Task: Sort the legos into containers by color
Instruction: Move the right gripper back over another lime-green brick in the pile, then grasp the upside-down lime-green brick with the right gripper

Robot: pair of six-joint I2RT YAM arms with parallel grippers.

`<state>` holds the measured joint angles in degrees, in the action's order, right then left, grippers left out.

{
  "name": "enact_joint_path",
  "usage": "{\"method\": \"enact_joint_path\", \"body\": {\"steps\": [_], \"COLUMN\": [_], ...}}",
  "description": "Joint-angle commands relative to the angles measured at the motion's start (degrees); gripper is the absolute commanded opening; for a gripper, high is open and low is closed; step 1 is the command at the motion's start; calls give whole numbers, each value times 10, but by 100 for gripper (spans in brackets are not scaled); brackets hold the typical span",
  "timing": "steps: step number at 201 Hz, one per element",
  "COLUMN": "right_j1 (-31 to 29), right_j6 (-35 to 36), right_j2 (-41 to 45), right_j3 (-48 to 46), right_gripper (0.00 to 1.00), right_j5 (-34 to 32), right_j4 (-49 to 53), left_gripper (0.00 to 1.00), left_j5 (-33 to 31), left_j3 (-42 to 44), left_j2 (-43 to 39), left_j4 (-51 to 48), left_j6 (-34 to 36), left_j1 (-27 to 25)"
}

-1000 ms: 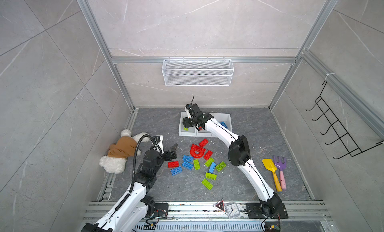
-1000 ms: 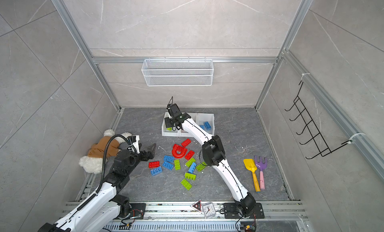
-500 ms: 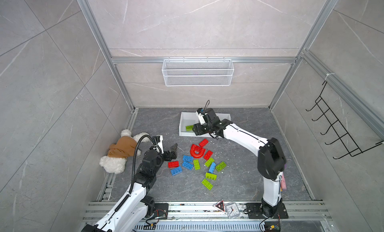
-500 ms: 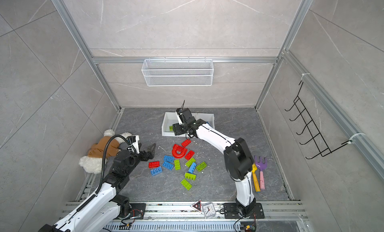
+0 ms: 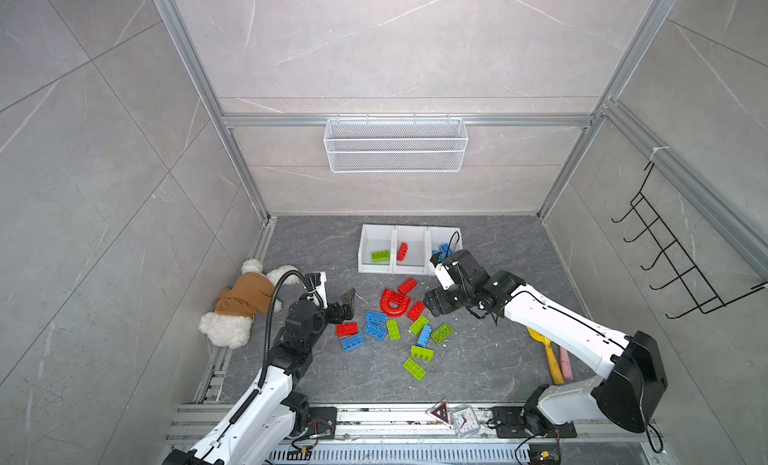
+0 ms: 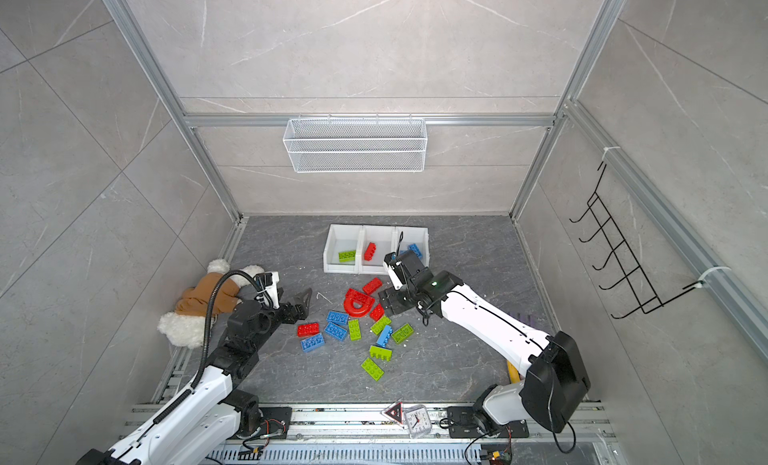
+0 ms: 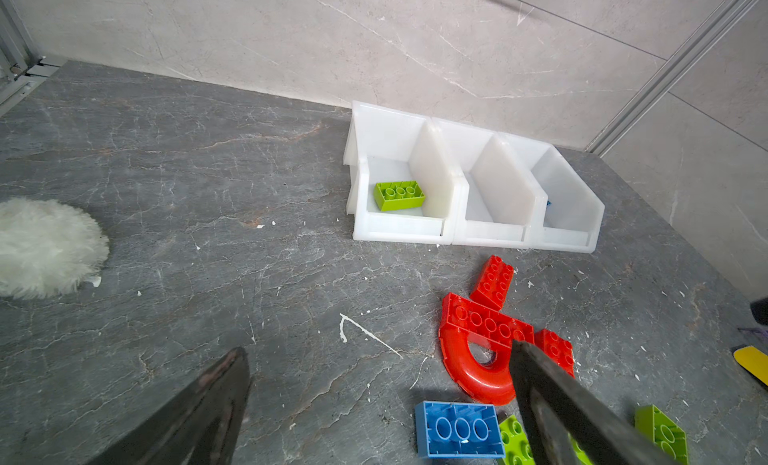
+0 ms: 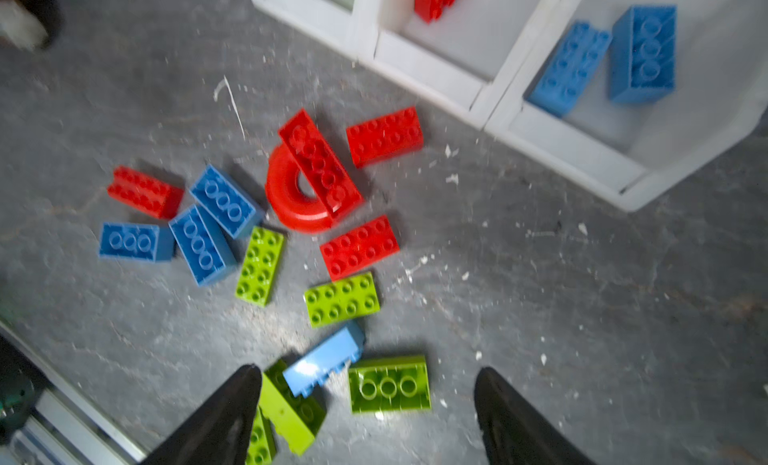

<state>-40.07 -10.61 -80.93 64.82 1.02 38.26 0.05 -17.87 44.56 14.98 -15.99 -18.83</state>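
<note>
Green lego newly in container

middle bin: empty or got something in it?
Not empty. One red brick sits inside the middle bin, seen in both top views; nothing else shows in it.

In a top view, the containers stand in a row on the table, at 12 o'clock from the loose legos. The left bin holds one green brick, the middle one red brick, and the right blue bricks, partly hidden. The right gripper hangs at the pile's 2 o'clock edge, the left gripper at its 9 o'clock edge.
</note>
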Motion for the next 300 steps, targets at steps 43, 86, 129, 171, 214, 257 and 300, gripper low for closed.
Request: {"method": "enact_joint_path", "body": {"steps": [43, 86, 129, 171, 214, 257, 300], "right_j1": [-38, -40, -40, -41, -41, -40, -41], "right_j6": [63, 64, 67, 68, 56, 56, 43], "right_j2": [-58, -97, -128, -164, -194, -207, -209], "right_j3": [-29, -38, -33, -16, -9, -9, -12], "right_gripper": [88, 88, 89, 89, 88, 87, 82], "right_j5": [-41, -56, -50, -37, -42, -22, -25], "right_j4": [83, 68, 61, 79, 77, 61, 49], "left_gripper": [100, 100, 100, 100, 100, 100, 100], "left_j5": [1, -1, 2, 1, 4, 4, 6], "left_j3": [-17, -17, -18, -20, -23, -24, -24], "left_j2": [15, 19, 19, 18, 20, 19, 19], "left_j4": [12, 13, 11, 8, 5, 4, 3], "left_j6": [15, 16, 16, 16, 17, 17, 17], "left_j1": [1, 1, 1, 1, 1, 1, 1]}}
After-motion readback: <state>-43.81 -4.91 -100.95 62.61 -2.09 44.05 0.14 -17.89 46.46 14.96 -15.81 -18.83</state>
